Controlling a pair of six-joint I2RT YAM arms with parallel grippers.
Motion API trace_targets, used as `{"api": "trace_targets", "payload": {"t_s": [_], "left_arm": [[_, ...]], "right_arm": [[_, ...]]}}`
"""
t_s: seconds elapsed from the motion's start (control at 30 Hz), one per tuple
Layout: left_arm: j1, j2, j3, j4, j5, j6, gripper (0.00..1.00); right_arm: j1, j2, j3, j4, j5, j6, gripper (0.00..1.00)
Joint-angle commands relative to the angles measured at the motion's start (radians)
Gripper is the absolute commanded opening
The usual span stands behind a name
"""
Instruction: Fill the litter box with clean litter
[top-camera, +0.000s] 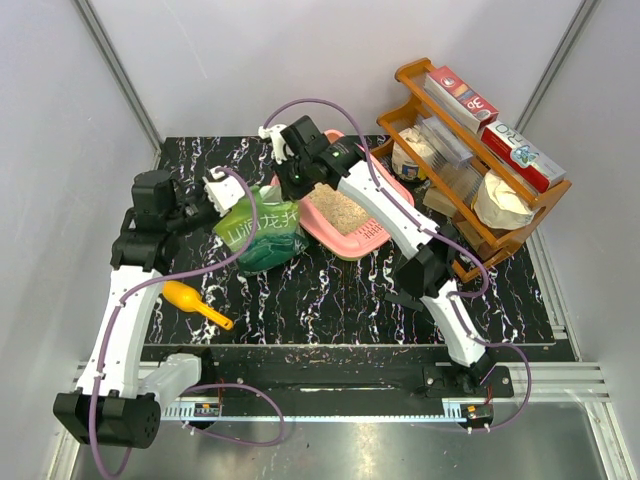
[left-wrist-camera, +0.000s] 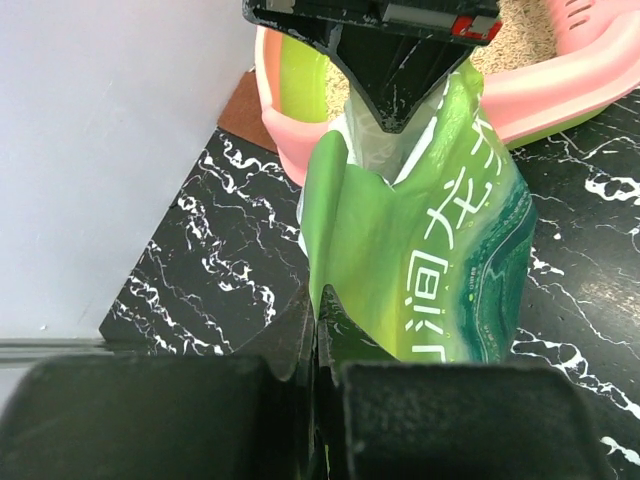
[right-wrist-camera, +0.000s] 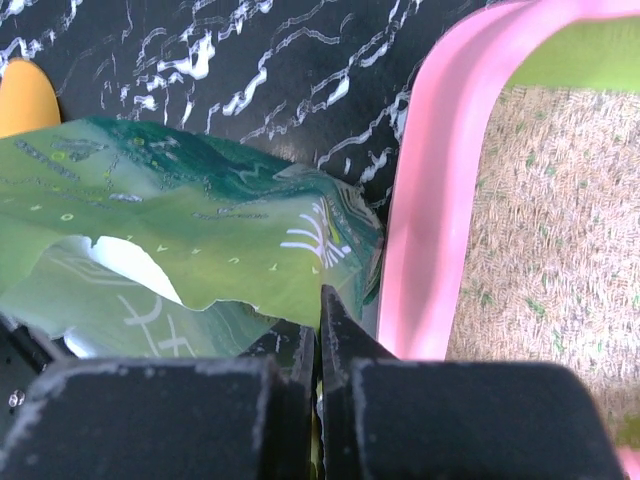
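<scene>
Black fingertips of both grippers pinch a green bag (left-wrist-camera: 420, 260) just beside the litter box (top-camera: 365, 238)
Seen from its own wrist, the left gripper (left-wrist-camera: 316, 318) has its fingers pressed together on the bag's edge at the end away from the box. The right gripper (right-wrist-camera: 320, 305) nips the opposite end the same way, where the white lining shows, so the bag is held between them over the black marbled table (top-camera: 330, 300). That open end sits at the pink rim; whether it touches I cannot tell. Clean litter (top-camera: 340, 208) lies as a beige layer over the floor of the box, which stands at the far middle of the table, between the bag and a brown wooden rack (top-camera: 412, 72). A yellow-orange scoop (top-camera: 190, 300) lies near the left arm, well apart from the box
</scene>
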Motion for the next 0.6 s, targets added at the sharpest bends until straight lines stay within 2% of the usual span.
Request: {"api": "trace_targets", "payload": {"t_s": [0.0,0.13,0.27,0.3,0.33,0.37,0.4,0.47,0.57], "left_arm": [[0.009,-0.053,0.084,0.153,-0.056,0.051,0.0],[0.008,-0.081,0.073,0.18,-0.053,0.023,0.0],[0.004,-0.115,-0.005,0.274,-0.07,-0.019,0.0],[0.003,-0.116,-0.013,0.271,-0.066,-0.025,0.0],[0.003,-0.115,-0.019,0.263,-0.064,-0.032,0.0],[0.003,-0.113,-0.036,0.257,-0.063,-0.058,0.0],[0.003,-0.115,-0.047,0.256,-0.052,-0.065,0.0],[0.001,-0.118,-0.079,0.259,-0.038,-0.092,0.0],[-0.006,-0.119,-0.123,0.291,-0.024,-0.149,0.0]], "right_arm": [[0.0,-0.021,0.079,0.252,0.017,-0.002,0.0],[0.001,-0.025,0.07,0.394,0.014,0.003,0.0],[0.003,-0.004,0.039,0.47,0.04,0.001,0.01],[0.003,0.002,0.038,0.466,0.06,0.027,0.08],[0.003,0.01,0.032,0.45,0.098,0.03,0.21],[0.003,0.009,0.022,0.443,0.109,0.032,0.42],[0.003,0.009,0.006,0.432,0.108,0.021,0.51],[0.003,0.009,-0.011,0.398,0.071,0.012,0.58],[0.004,0.013,-0.053,0.363,0.036,0.012,0.6]]}}
